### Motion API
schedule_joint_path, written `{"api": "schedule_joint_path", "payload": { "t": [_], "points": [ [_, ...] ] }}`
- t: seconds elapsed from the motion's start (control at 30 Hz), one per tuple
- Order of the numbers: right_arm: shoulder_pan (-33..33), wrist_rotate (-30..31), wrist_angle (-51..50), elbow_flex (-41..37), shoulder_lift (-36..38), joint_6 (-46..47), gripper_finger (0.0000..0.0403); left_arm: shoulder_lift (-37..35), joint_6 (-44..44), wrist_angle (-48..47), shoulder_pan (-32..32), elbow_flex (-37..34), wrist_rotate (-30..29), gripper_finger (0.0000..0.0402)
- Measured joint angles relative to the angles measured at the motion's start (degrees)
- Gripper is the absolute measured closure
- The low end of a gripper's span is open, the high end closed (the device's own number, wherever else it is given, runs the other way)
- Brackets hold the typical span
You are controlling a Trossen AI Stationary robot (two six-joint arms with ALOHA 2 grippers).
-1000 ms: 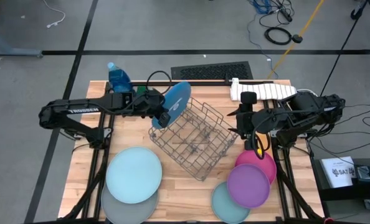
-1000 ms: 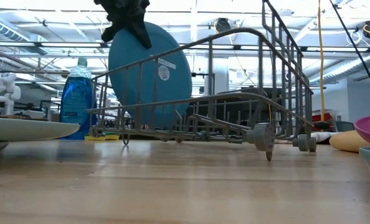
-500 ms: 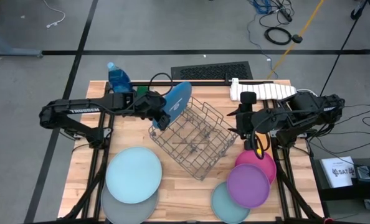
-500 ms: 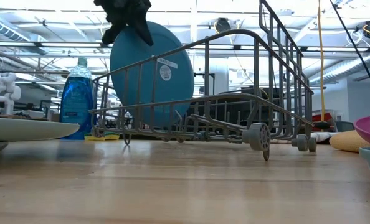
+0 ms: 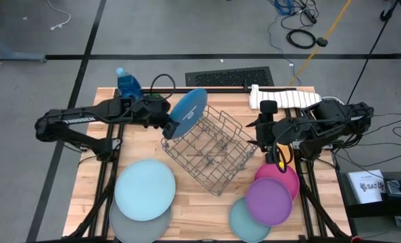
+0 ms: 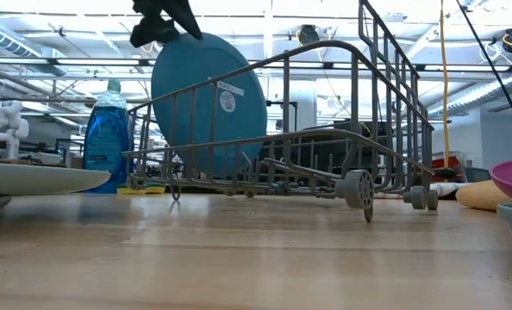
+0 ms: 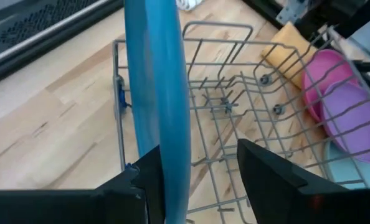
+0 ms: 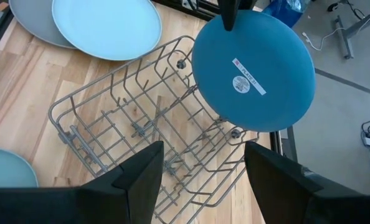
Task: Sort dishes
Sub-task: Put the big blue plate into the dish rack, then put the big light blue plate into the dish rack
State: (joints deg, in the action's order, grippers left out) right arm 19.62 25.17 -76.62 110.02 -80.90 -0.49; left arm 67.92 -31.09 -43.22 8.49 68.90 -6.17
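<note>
A blue plate (image 5: 189, 111) stands on edge in the far-left end of the wire rack (image 5: 210, 148), its lower rim between the rack's wires (image 8: 232, 127). My left gripper (image 7: 197, 155) is open, one finger on either side of the plate's upper rim. It shows at the plate's top in the low view (image 6: 165, 21). My right gripper (image 8: 200, 155) hangs open over the rack's right end (image 5: 261, 138), holding nothing. A pale blue plate (image 5: 145, 189) lies on a grey one (image 5: 134, 221). Purple (image 5: 269, 200), pink (image 5: 285, 177) and teal (image 5: 241, 221) plates overlap at the near right. My left gripper's open fingers stand astride the blue plate's upper rim (image 7: 166, 143), coming slanting down from the table's left. Whether the finger (image 7: 144, 180) beside the rim touches it, I cannot tell. The plate stands upright on its own in the rack.
A blue soap bottle (image 5: 127, 82) stands at the far left corner. A white roll (image 5: 285, 98) lies at the far right, an orange sponge (image 7: 284, 53) beside the rack's right side. A bare strip of wood lies between the two plate stacks at the near edge.
My left gripper has opened, let go of the blue plate's upper rim and drawn back up and toward the table's left edge. The plate stays standing on edge in the rack's far-left end.
</note>
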Motion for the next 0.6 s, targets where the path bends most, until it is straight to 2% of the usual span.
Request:
{"api": "schedule_joint_path", "payload": {
  "t": [0.33, 0.6],
  "points": [
    [0.0, 0.0, 0.0, 0.0, 0.0, 0.3, 0.0186, -5.6, 0.5, -0.4, 0.0, 0.0, -4.6, 0.0223],
    [0.0, 0.0, 0.0, 0.0, 0.0, 0.0, 0.0186, -10.6, 6.2, 3.7, 0.0, 0.0, -10.4, 0.0223]
  ]
}}
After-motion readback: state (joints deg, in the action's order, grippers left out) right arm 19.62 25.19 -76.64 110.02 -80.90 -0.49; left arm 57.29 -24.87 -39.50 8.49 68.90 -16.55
